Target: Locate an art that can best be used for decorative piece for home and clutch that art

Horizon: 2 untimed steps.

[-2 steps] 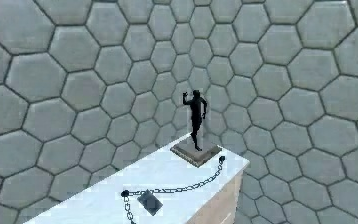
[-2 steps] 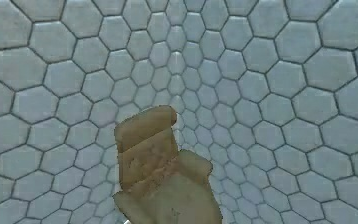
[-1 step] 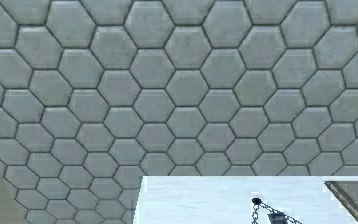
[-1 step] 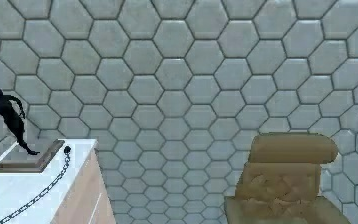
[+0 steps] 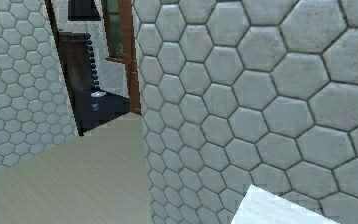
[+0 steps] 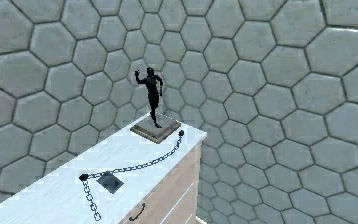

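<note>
A small black statue of a human figure (image 6: 151, 93) stands upright on a square brown base (image 6: 157, 130). It sits at the far end of a white dresser top (image 6: 82, 180), close to the hexagon-tiled wall. A corner of that white dresser (image 5: 287, 208) also appears at the forward view's bottom right.
A dark chain with a grey tag (image 6: 111, 182) lies on the dresser nearer than the statue. Hexagon-tiled walls (image 5: 257, 100) stand close ahead and on the left. Between them a doorway (image 5: 92, 70) opens onto dark furniture with a beaded column (image 5: 91, 60). Pale floor (image 5: 77, 170) leads toward it.
</note>
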Available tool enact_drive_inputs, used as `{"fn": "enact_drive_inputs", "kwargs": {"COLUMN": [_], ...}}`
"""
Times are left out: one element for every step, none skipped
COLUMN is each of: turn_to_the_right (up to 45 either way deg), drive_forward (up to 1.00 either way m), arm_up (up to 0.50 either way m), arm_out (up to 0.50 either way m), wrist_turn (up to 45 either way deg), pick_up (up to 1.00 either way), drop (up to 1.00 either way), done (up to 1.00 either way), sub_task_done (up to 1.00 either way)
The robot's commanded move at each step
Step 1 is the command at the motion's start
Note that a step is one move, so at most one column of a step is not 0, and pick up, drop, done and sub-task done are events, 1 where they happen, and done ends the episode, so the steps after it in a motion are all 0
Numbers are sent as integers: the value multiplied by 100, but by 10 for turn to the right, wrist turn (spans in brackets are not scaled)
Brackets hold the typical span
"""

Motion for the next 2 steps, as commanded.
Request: {"fn": "enact_drive_inputs", "kwargs": {"turn_to_the_right": [0, 0], "drive_forward": [0, 0], "arm_up": [50, 38], "arm_out": [0, 0], "wrist_turn": [0, 0], "pick_up": [0, 0], "drop": [0, 0], "done": [0, 0], "sub_task_done": [0, 0]}}
